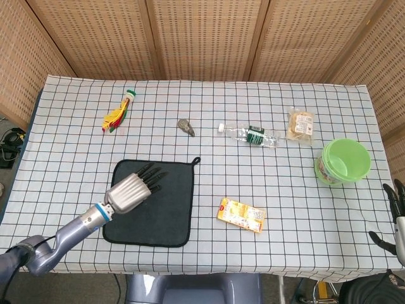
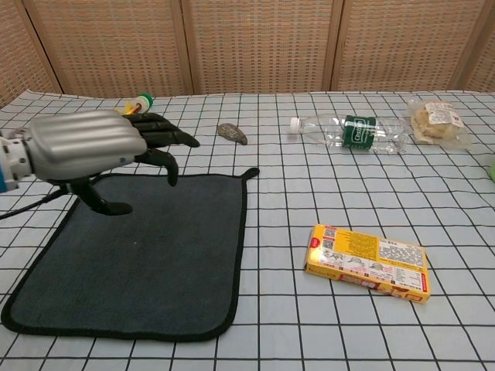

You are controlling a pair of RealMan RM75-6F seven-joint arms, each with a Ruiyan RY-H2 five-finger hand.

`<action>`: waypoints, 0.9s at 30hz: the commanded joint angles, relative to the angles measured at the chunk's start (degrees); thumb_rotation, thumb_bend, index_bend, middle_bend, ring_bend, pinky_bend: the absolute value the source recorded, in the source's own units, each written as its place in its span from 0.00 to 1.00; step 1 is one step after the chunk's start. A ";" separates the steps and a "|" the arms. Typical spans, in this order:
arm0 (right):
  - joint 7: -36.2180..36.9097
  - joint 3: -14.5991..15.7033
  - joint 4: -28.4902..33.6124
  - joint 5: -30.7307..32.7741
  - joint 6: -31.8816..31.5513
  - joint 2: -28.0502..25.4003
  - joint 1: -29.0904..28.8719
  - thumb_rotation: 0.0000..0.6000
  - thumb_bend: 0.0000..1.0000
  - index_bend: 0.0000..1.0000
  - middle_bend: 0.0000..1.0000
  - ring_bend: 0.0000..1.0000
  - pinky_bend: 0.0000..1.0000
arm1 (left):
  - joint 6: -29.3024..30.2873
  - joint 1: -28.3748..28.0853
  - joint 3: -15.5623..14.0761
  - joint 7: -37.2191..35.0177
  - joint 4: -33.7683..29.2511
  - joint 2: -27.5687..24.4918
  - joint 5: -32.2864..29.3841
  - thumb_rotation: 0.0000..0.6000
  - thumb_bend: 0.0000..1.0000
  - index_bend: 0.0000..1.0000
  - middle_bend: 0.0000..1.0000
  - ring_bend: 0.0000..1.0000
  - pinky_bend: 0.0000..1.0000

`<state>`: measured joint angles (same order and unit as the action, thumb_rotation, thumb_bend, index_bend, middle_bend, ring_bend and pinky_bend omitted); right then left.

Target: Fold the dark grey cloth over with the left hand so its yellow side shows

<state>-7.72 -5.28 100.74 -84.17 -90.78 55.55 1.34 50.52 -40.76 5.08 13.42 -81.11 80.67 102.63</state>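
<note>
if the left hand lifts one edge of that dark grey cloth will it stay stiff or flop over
Probably flop: the dark grey cloth lies thin and flat on the table, with a soft bound edge and a small hanging loop, like a pot-holder pad. It looks light, so it may slide on the checked covering if pushed. The left hand hovers over it with its fingers apart, holding nothing.

Left hand (image 2: 100, 151): ribbed silver-grey shell over the back, black fingers (image 2: 166, 137). Blue band at wrist, grey arm behind. Right hand (image 1: 393, 215): black fingers, pale body.

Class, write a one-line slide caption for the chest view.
Left hand hovering open over the flat dark grey cloth.
</note>
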 commanded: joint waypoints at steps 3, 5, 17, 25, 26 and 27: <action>-0.30 -0.28 -0.20 1.00 0.52 0.15 -0.19 1.00 0.00 0.00 0.00 0.00 0.00 | -3.42 -4.58 -0.20 -0.82 3.72 4.92 0.80 1.00 0.37 0.34 0.00 0.00 0.00; -0.23 -0.43 -0.27 1.53 0.84 0.17 -0.30 1.00 0.00 0.00 0.00 0.00 0.00 | -4.09 -5.76 -0.31 -0.80 4.94 6.40 0.79 1.00 0.37 0.35 0.00 0.00 0.00; 0.19 -0.95 -0.93 3.37 1.89 0.24 -0.73 1.00 0.00 0.00 0.00 0.00 0.00 | -9.43 -12.18 -0.52 1.48 10.82 13.25 -0.99 1.00 0.42 0.40 0.00 0.00 0.00; 0.88 -0.96 -1.14 3.54 2.08 0.07 -0.77 1.00 0.00 0.00 0.00 0.00 0.00 | -10.92 -14.04 -0.69 3.12 14.00 16.61 -3.01 1.00 0.42 0.38 0.00 0.00 0.00; 0.94 -0.94 -1.18 3.55 2.12 0.05 -0.77 1.00 0.00 0.00 0.00 0.00 0.00 | -11.06 -14.18 -0.68 3.26 14.23 16.93 -3.29 1.00 0.42 0.38 0.00 0.00 0.00; 1.04 -0.94 -1.23 3.57 2.16 0.03 -0.79 1.00 0.00 0.00 0.00 0.00 0.00 | -11.17 -14.36 -0.66 3.50 14.55 17.36 -3.65 1.00 0.42 0.38 0.00 0.00 0.00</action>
<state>-6.67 -6.23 99.53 -80.61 -88.63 55.58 0.56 39.56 -54.88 4.41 16.64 -66.83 97.67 99.32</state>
